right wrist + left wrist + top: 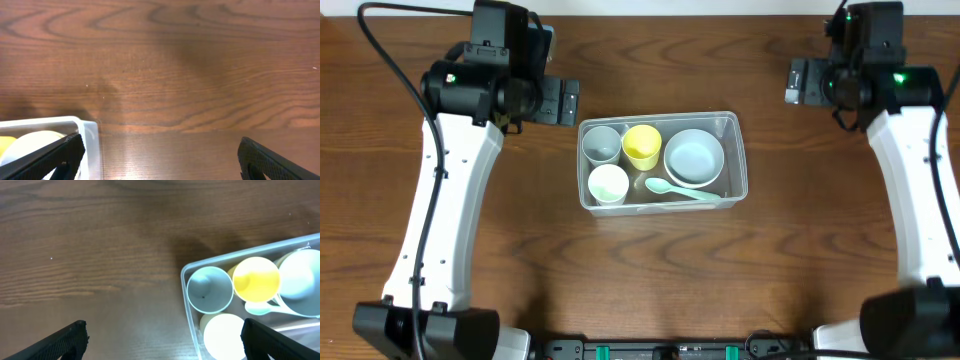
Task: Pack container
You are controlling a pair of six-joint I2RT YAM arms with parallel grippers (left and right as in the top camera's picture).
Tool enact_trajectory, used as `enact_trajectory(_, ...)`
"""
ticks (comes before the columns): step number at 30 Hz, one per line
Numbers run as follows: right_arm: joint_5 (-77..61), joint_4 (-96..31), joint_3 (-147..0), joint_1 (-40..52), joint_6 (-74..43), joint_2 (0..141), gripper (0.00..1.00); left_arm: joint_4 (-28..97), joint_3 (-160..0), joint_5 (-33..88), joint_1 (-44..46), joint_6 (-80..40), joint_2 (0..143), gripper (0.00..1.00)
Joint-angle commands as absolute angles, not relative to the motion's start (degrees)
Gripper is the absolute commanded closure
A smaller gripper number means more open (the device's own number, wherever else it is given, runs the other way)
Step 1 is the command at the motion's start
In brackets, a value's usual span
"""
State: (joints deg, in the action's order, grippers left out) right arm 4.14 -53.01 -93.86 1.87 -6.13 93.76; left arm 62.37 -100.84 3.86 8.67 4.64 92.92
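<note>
The clear plastic container (737, 150) sits mid-table. It holds a grey cup (601, 143), a yellow cup (642, 146), a white cup (608, 184), a pale bowl (694, 157) and a mint spoon (678, 190). My left gripper (560, 102) hovers off the tub's back left corner, open and empty. In the left wrist view the left gripper (165, 340) straddles the container's left wall (189, 310), with the white cup (225, 336) beside the right finger. My right gripper (800, 82) hangs open and empty to the back right. Its wrist view shows the gripper (160, 160) over bare wood beside the container's corner (90, 132).
The wooden table (520, 260) stretches around the tub on all sides. Both white arms reach in from the front corners, their bases at the front edge. Black cables trail along the left arm.
</note>
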Motion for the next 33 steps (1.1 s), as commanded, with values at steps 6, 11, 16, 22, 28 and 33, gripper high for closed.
enact_trajectory(6, 8.32, -50.11, -79.94, 4.93, -12.36, 76.25, 0.01, 60.51, -92.84, 3.01, 8.45, 3.18, 77.71, 0.02)
enact_trajectory(11, 13.47, -45.91, -62.33, 8.29, -15.64, 62.52, 0.01, 54.63, -77.69, 3.01, 8.45, 2.24, 63.22, 0.02)
enact_trajectory(16, 18.2, -42.83, -45.04, 12.64, -19.73, 47.75, 0.01, 50.09, -60.77, 2.98, 8.45, 0.78, 45.78, 0.02)
enact_trajectory(22, 19.16, -39.62, -35.57, 12.97, -19.68, 36.45, 0.01, 47.22, -48.58, 3.01, 8.45, -1.61, 29.52, 0.02)
enact_trajectory(28, 19.07, -39.86, -35.33, 12.99, -19.68, 35.57, 0.01, 47.51, -46.78, 3.01, 8.45, -1.58, 26.92, 0.02)
enact_trajectory(33, 19.07, -40.05, -35.33, 12.99, -19.68, 35.64, 0.01, 47.51, -46.78, 3.01, 8.45, -1.58, 27.07, 0.02)
